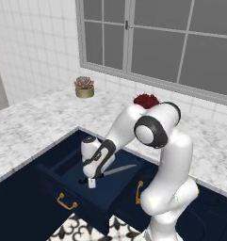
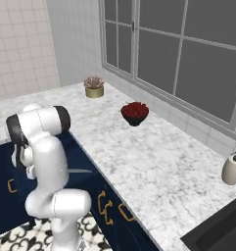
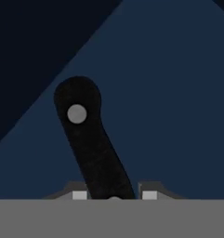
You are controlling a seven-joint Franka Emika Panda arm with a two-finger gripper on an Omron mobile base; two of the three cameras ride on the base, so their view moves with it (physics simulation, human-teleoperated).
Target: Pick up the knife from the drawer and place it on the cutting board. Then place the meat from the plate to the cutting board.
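Note:
The wide navy drawer (image 1: pixel 85 199) stands pulled out below the marble counter, with its brass pull (image 1: pixel 67 203) at the front. Inside lies the knife (image 1: pixel 118 169), silver blade pointing right and black handle (image 3: pixel 88 139) toward the left. My gripper (image 1: pixel 91 181) reaches down into the drawer, its two fingertips (image 3: pixel 79 195) straddling the handle near its base, with a small gap left on one side. The knife rests flat on the drawer floor. In the right base view the blade tip (image 2: pixel 83 171) pokes out past my arm. The cutting board, plate and meat are out of view.
A potted succulent (image 1: pixel 84 87) stands at the counter's back by the window. A dark bowl of red food (image 2: pixel 135 113) sits mid-counter. Farther right are a soap dispenser (image 2: pixel 232 169) and a sink (image 2: pixel 220 230). Narrower navy drawers with brass handles (image 2: pixel 105 201) line the cabinet front.

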